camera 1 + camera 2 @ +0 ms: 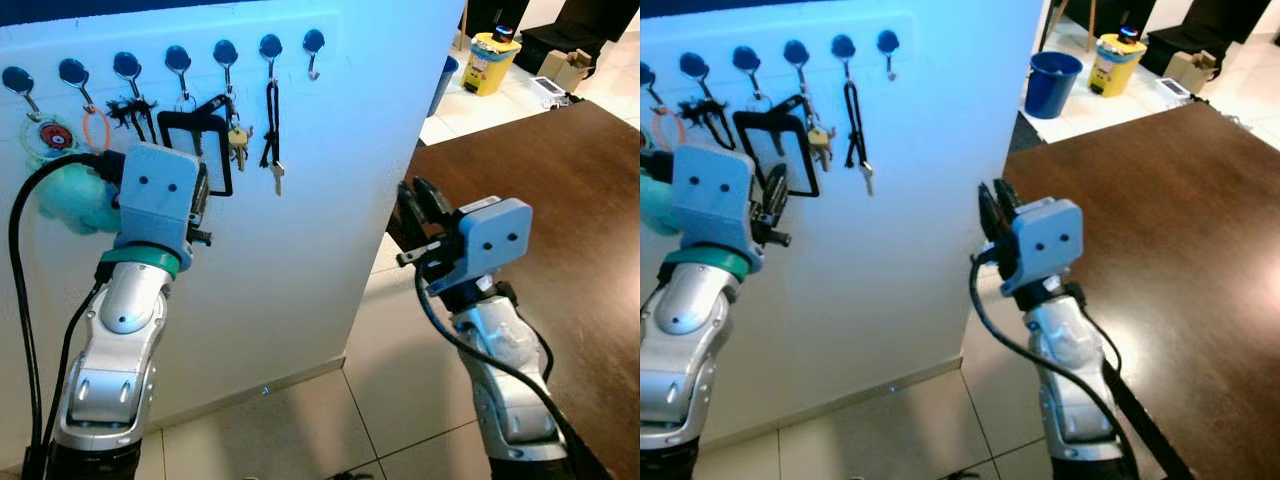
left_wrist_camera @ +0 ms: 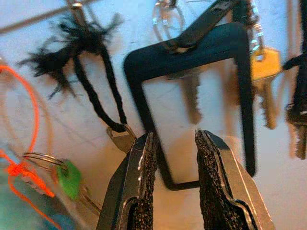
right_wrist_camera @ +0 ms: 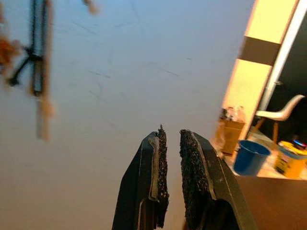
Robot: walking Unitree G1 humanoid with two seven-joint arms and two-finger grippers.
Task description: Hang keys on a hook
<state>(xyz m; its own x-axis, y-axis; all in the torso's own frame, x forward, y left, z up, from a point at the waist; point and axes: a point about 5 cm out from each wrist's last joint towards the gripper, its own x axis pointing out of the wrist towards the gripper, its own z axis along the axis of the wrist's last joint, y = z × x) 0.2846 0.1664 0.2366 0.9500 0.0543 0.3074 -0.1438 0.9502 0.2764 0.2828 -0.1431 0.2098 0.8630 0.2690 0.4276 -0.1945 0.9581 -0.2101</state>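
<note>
A row of several dark hooks runs along the top of a white wall panel. From them hang a black tassel cord with a key, a black rectangular frame, a gold key and a black lanyard with a silver key. The rightmost hook is bare. My left gripper is open right in front of the frame's lower corner, holding nothing. My right gripper hovers lower, off the panel's right edge, slightly open and empty.
A teal plush and an orange ring hang at the left end of the hooks. A dark brown table stands to the right. A blue bucket and a yellow bin stand on the tiled floor behind.
</note>
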